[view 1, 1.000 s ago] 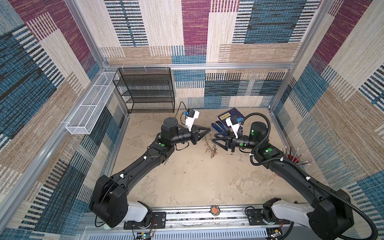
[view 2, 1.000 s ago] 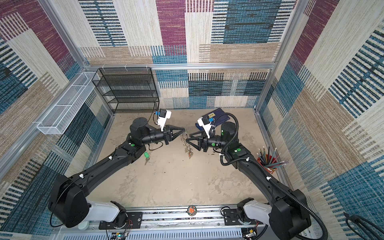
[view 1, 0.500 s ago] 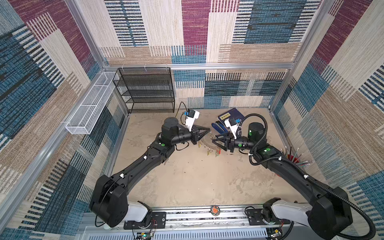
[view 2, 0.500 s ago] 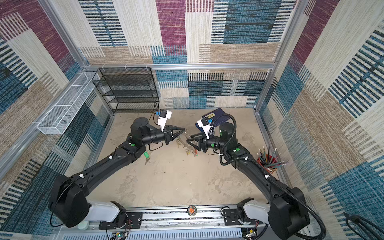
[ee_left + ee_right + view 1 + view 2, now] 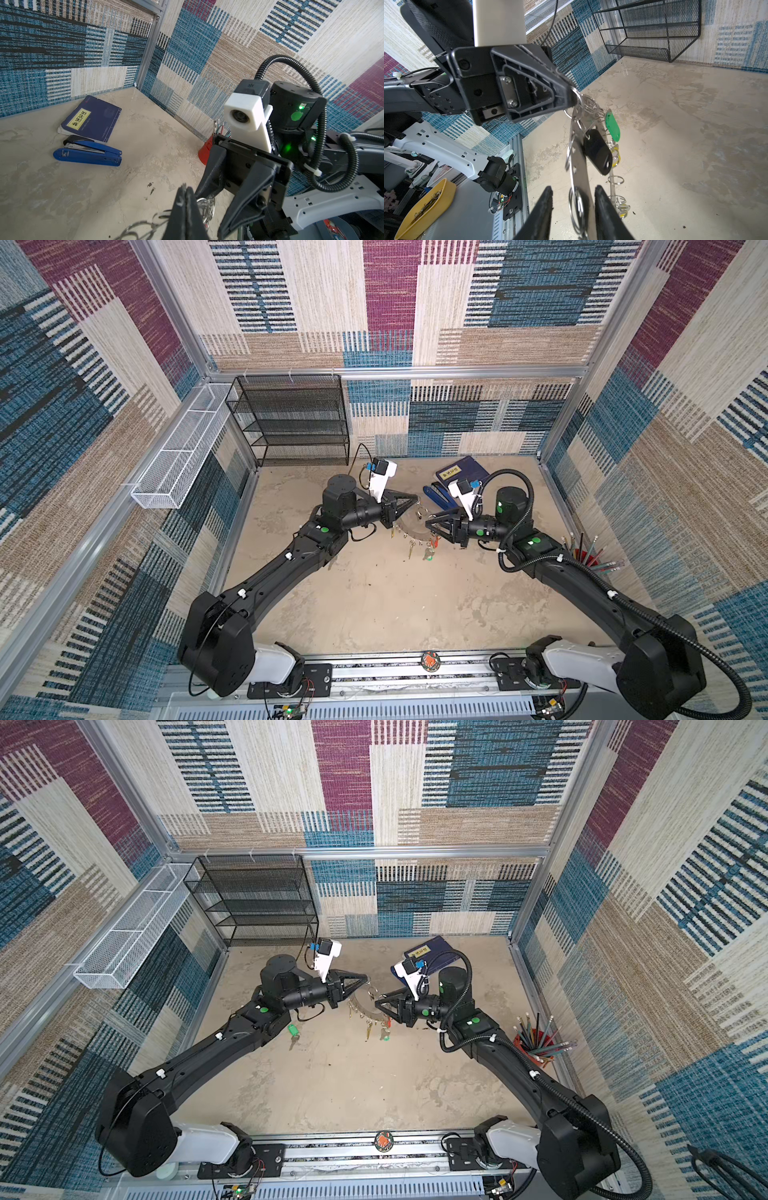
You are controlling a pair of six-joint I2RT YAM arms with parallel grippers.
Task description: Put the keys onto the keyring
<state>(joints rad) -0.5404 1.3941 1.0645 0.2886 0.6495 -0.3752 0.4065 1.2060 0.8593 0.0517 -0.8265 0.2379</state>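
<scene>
The workspace is enclosed on three sides by walls clad in woven patchwork panels of blue, maroon, beige and cream, many of them striped. The panels are framed by aluminium posts and rails. A black wire-mesh shelf rack with several empty tiers is stood against the back wall, at the far left corner of the table. A long white wire-mesh basket is mounted on the left wall. The table is surfaced in mottled beige, like worn concrete, and is evenly lit, with only soft shadows cast.
</scene>
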